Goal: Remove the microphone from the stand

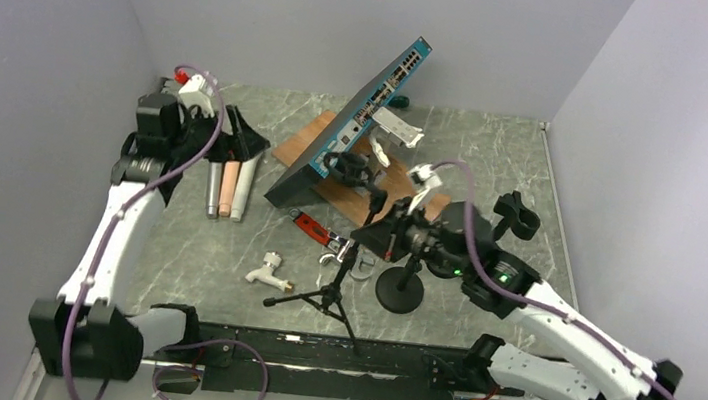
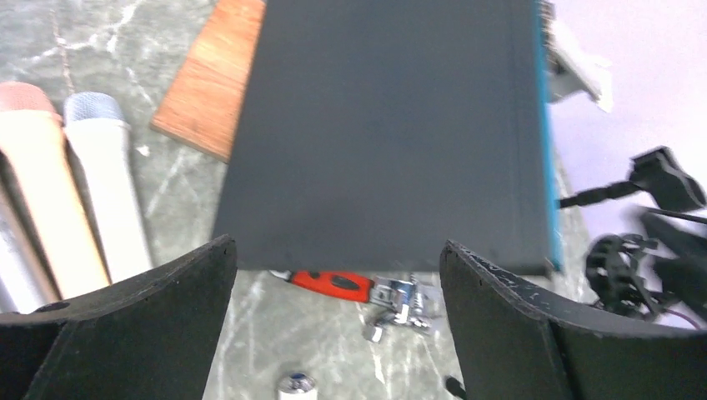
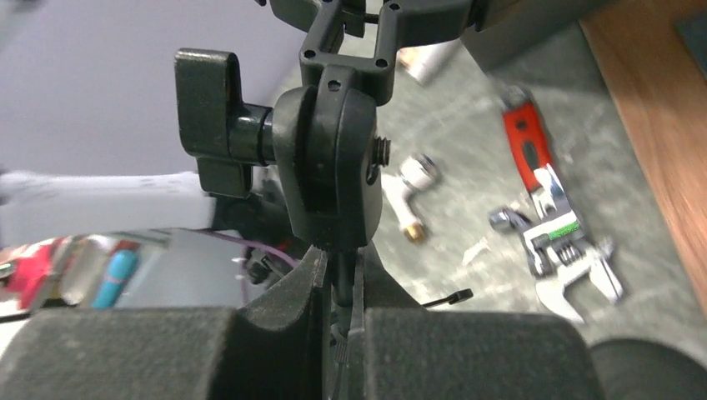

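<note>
A black tripod stand (image 1: 328,300) stands at the table's front middle. Its swivel joint (image 3: 333,162) with a side knob fills the right wrist view. My right gripper (image 3: 340,287) is shut on the thin rod just under that joint; it also shows in the top view (image 1: 373,234). The black shock-mount holder (image 1: 348,169) sits above it; I cannot tell whether it holds a microphone. Three microphones (image 1: 229,186) lie side by side at the left; a pink one (image 2: 37,192) and a white one (image 2: 104,187) show clearly. My left gripper (image 2: 338,325) is open and empty, above and beside them (image 1: 239,139).
A dark slanted panel with a blue edge (image 1: 359,120) leans on a wooden board (image 1: 312,135). A red-handled wrench (image 2: 333,283) and a white tap fitting (image 1: 269,273) lie on the marble table. A round-base stand (image 1: 400,291) is beside the tripod.
</note>
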### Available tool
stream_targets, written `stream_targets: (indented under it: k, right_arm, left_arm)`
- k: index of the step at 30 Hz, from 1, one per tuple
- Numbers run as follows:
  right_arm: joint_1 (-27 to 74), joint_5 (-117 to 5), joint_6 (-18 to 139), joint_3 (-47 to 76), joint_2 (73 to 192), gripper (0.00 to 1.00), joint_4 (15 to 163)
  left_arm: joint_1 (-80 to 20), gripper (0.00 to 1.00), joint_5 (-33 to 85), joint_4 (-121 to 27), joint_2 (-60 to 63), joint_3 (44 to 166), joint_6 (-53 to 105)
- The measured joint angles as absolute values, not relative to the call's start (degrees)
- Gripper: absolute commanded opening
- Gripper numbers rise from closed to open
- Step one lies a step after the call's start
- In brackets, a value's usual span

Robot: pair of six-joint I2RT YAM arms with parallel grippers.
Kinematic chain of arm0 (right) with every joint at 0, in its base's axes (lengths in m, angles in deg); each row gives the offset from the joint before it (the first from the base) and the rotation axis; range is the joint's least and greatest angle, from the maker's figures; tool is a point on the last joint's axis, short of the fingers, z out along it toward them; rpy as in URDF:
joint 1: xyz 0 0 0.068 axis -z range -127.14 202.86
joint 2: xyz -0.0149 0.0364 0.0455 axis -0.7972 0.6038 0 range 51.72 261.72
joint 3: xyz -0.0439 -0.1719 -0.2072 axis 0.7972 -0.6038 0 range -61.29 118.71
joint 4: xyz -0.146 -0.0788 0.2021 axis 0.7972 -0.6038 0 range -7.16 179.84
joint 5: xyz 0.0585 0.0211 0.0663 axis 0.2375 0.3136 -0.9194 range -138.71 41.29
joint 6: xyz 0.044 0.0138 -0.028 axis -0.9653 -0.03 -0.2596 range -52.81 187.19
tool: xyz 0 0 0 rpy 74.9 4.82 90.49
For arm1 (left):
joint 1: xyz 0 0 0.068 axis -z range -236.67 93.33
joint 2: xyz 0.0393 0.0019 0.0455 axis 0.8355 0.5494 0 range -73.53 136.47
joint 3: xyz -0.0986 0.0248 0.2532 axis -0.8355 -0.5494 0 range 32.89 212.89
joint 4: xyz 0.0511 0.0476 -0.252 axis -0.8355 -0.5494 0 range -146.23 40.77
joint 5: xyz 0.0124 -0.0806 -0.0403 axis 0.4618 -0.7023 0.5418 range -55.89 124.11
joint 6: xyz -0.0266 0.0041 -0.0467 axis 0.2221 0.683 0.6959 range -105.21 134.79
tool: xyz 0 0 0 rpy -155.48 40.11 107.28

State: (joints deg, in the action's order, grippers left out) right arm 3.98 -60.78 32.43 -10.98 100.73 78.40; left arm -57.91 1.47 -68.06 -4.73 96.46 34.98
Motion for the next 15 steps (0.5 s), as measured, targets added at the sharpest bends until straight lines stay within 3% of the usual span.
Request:
stream_targets:
  k: [7, 15]
  right_arm:
    - [-11.52, -32.52, 30.03, -9.43, 109.06, 0.00, 68.76]
    - [-22.12, -9.92, 28.89, -7.03, 116.16, 0.00, 68.26]
  left_arm:
    - [-56.31, 0.95, -1.28, -68.63, -25.82, 83.72, 39.22]
    - [-50.96, 0.95, -1.37, -72.82, -37.52, 72.95, 42.08]
